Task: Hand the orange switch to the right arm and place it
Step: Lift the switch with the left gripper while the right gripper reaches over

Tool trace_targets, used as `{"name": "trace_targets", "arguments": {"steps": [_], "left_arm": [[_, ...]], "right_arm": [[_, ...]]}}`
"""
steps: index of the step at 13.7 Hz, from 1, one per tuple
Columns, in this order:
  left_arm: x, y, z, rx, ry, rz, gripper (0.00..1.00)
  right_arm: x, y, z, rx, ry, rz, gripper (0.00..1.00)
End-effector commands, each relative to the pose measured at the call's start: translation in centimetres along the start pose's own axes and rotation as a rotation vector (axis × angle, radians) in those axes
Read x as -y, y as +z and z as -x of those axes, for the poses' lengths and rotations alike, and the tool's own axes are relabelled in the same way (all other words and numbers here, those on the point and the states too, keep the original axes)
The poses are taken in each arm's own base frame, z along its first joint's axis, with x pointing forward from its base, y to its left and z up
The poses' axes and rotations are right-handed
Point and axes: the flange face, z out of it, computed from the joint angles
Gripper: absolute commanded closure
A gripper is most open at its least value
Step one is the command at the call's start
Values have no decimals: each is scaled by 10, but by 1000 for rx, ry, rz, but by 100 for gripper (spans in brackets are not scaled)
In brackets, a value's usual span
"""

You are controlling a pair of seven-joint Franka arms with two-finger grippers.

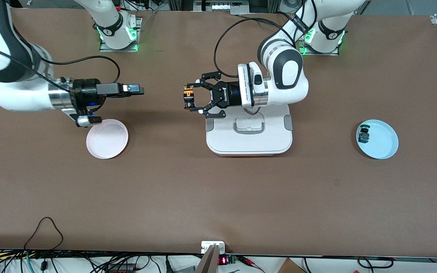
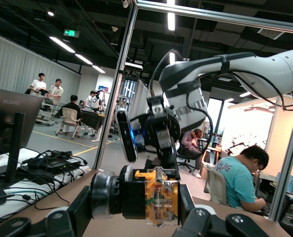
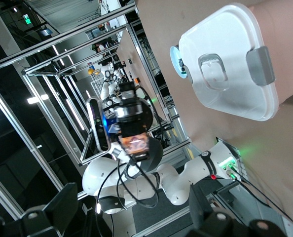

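The orange switch [image 1: 187,94] has a black body and an orange block at its base, and it is held sideways in the air. My left gripper [image 1: 190,98], a black multi-link claw, is shut on it just off the edge of the white lidded box [image 1: 249,142]. The left wrist view shows the switch [image 2: 156,197] clamped between the black fingers [image 2: 70,217]. My right gripper [image 1: 139,90] points at it from a short gap away, open and holding nothing, above the table beside the pink plate [image 1: 107,146]. Its wrist view shows the switch [image 3: 133,142] straight ahead between its spread fingers [image 3: 62,205].
A blue plate [image 1: 383,146] toward the left arm's end holds a green-capped switch [image 1: 363,134]. The white lidded box with grey clips stands mid-table under the left wrist. Cables run along the table edge nearest the camera.
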Motion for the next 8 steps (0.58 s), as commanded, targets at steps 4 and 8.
{"name": "trace_targets", "arguments": {"steps": [4, 8], "left_arm": [[-9, 23, -3, -19, 4, -28, 77], [-23, 32, 4, -5, -24, -47, 77]], "right_arm": [[-7, 47, -9, 45, 27, -92, 0], [-9, 79, -14, 78, -171, -113, 0]]}}
